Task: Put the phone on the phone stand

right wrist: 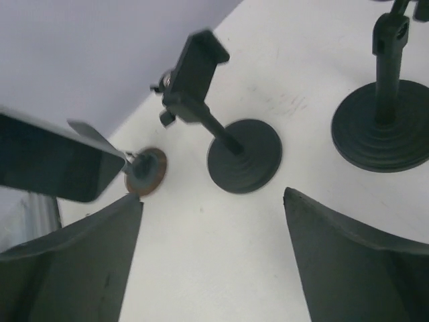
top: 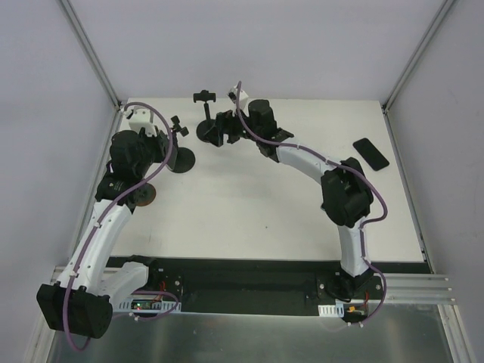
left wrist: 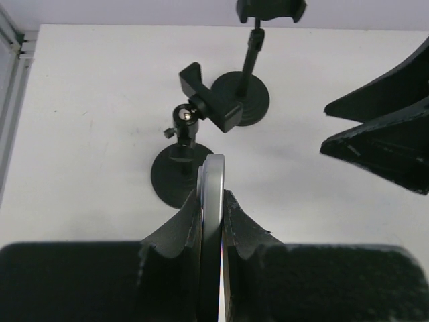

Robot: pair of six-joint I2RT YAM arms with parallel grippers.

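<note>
My left gripper [left wrist: 213,192] is shut on a phone [left wrist: 214,171], seen edge-on with a silver rim. The phone also shows in the right wrist view [right wrist: 47,157] as a dark slab at the left. Just ahead of it stands a black phone stand [left wrist: 201,107] with a tilted clamp on a round base [top: 180,160]. In the top view the left gripper [top: 160,144] is beside this stand, to its left. My right gripper [right wrist: 213,194] is open and empty, hovering by a second black stand [top: 206,113] at the back. A second black phone [top: 370,153] lies flat at the right.
The second stand [left wrist: 251,80] is beyond the first, its clamp at the top edge. A small brown disc base [top: 140,195] sits near the left arm and also shows in the right wrist view [right wrist: 144,171]. The right gripper's fingers [left wrist: 382,134] fill the right side of the left wrist view.
</note>
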